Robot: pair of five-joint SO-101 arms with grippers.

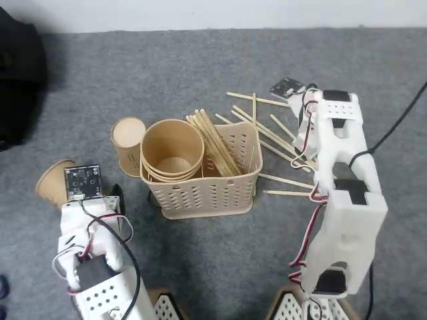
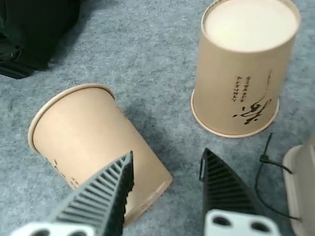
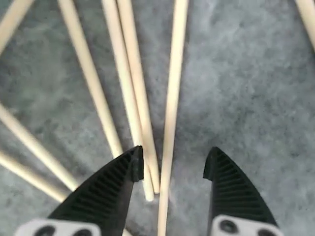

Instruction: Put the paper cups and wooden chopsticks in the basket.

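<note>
Left of the basket (image 1: 200, 193), left gripper (image 2: 167, 162) hung open over the tipped paper cup (image 2: 88, 132). Right gripper (image 3: 175, 156) open too, straddling loose chopsticks (image 3: 173, 88) right of it. Likely pickup step; next: lower, close.

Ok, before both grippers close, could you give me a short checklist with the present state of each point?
1. Left gripper open: ok.
2. Tipped paper cup centred in its gap: not ok, it sits off to one side.
3. Upside-down paper cup clear of that gripper: ok.
4. Right gripper open: ok.
5. One wooden chopstick running through its gap: ok.
6. Room left in the basket: ok.
</note>
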